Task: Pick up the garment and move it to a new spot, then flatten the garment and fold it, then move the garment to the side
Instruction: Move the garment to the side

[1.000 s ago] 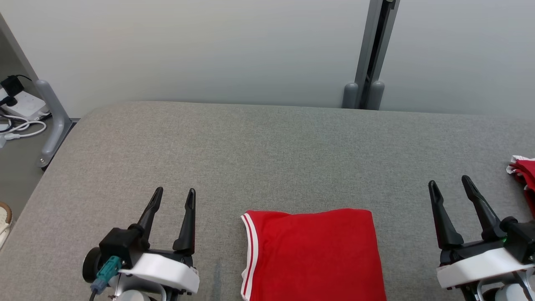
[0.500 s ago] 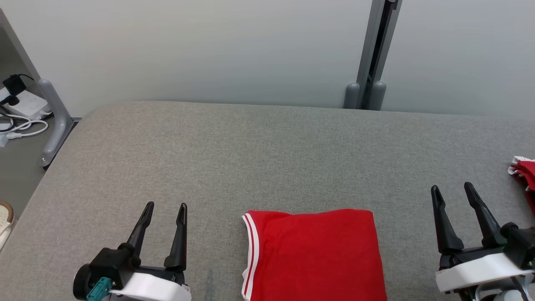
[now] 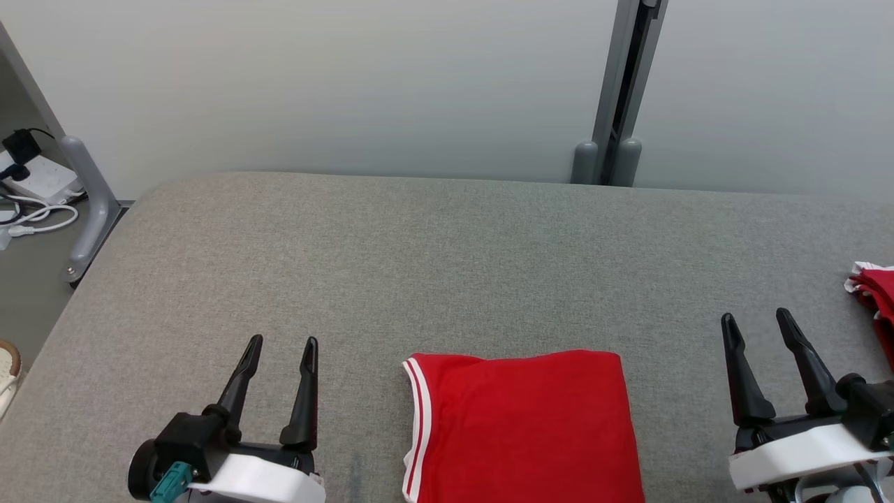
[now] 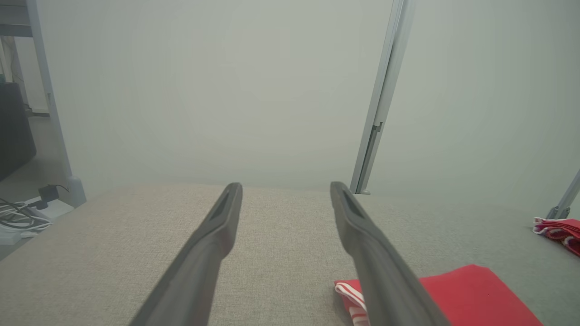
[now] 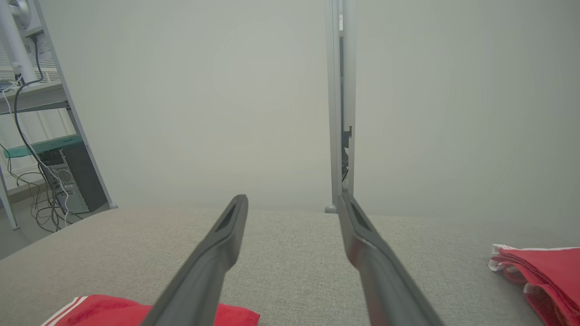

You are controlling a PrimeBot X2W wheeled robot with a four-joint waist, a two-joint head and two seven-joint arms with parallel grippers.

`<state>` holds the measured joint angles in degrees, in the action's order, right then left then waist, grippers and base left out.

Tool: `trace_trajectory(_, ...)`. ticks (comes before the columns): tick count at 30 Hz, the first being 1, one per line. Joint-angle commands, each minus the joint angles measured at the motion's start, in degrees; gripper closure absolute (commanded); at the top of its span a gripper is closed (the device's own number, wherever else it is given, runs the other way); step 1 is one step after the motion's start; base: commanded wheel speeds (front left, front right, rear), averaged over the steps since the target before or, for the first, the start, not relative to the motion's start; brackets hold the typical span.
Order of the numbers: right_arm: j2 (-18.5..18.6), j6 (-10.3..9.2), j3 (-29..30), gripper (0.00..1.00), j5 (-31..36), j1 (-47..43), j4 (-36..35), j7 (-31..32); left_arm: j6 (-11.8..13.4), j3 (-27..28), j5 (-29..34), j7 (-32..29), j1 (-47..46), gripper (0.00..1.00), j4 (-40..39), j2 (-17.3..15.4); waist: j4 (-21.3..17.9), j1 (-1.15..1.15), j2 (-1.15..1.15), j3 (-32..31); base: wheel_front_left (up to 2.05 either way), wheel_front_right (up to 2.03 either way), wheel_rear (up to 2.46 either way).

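A red garment [image 3: 524,426] with white stripes along its left edge lies folded into a neat rectangle at the near middle of the grey table [image 3: 447,258]. My left gripper [image 3: 283,342] hovers open to the left of it, nothing between its fingers. My right gripper [image 3: 756,320] hovers open to the right of it, also holding nothing. In the left wrist view the garment [image 4: 471,294] shows at the lower right, beyond my open left gripper [image 4: 285,186]. In the right wrist view the garment [image 5: 104,310] lies at the lower left, beside my open right gripper [image 5: 293,199].
A second red and white cloth [image 3: 876,293] lies bunched at the table's right edge, also visible as the cloth [image 5: 543,271] in the right wrist view. A grey post [image 3: 618,91] stands against the wall behind. Cables and a power strip [image 3: 35,188] lie on the floor at left.
My left gripper has drawn back toward the near edge. The right gripper has shifted slightly nearer too. The folded garment has stayed in place.
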<state>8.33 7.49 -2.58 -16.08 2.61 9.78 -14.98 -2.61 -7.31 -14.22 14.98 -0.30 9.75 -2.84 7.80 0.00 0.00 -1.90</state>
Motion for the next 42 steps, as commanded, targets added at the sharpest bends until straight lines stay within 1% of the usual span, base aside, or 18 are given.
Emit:
trace_trajectory(1,0.35,0.0,-0.07,0.0,0.15,-0.3,0.27,-0.25,0.27,0.01,-0.38,0.16,-0.23,0.0,-0.24,-0.19,-0.01,0.0,0.0,-0.01,0.0,0.0,0.0)
trace_trajectory(9,0.66,0.0,-0.62,0.0,-0.59,-0.18,1.23,-0.25,0.06,-0.07,0.09,0.16,-0.27,0.0,-0.08,-0.2,-0.14,0.0,0.0,-0.13,0.0,0.0,0.0)
trace_trajectory(21,0.94,0.0,-0.66,0.0,0.15,-0.07,2.85,-0.25,0.05,-0.34,-0.4,0.16,-0.06,0.0,0.27,-0.19,-0.29,0.0,0.0,-0.04,0.0,0.0,0.0)
trace_trajectory(23,1.21,0.0,-1.91,0.0,-1.05,-0.29,3.71,-0.24,0.06,-0.47,-0.5,0.16,-0.1,0.0,0.36,-0.19,-0.24,0.0,0.0,0.12,0.0,0.0,0.0)
trace_trajectory(25,2.06,0.0,-5.28,0.0,-4.53,-1.15,7.04,-0.23,0.05,-0.7,-0.55,0.16,-0.2,0.0,0.6,-0.19,-0.13,0.0,0.0,0.33,0.0,0.0,0.0)
trace_trajectory(27,4.24,-0.01,-9.29,0.0,-8.66,-0.33,10.17,-0.01,0.07,-1.05,-0.57,0.16,-0.37,0.0,0.91,-0.16,0.07,0.0,0.0,0.69,0.0,0.0,0.0)
trace_trajectory(30,7.14,0.0,-16.06,0.0,-16.65,1.2,13.25,3.2,0.19,-1.49,-0.57,0.16,-0.79,0.0,1.38,-0.2,0.38,0.0,0.0,1.45,0.0,0.0,0.0)
trace_trajectory(34,11.56,0.0,-23.49,0.0,-26.85,3.36,14.01,7.61,0.23,-2.34,-0.45,0.16,-1.7,0.0,1.67,-0.19,0.98,0.0,0.0,3.28,0.0,0.0,0.0)
trace_trajectory(38,14.45,0.0,-28.84,0.0,-35.99,5.64,14.05,11.56,0.56,-3.28,0.06,0.16,-2.83,0.0,2.03,-0.21,1.88,0.0,0.0,4.92,0.0,0.0,0.0)
trace_trajectory(42,16.85,0.0,-33.94,0.0,-41.84,7.99,13.3,14.15,0.74,-3.97,0.08,0.16,-3.99,0.0,2.18,-0.21,3.07,0.0,0.0,6.11,0.0,0.0,0.0)
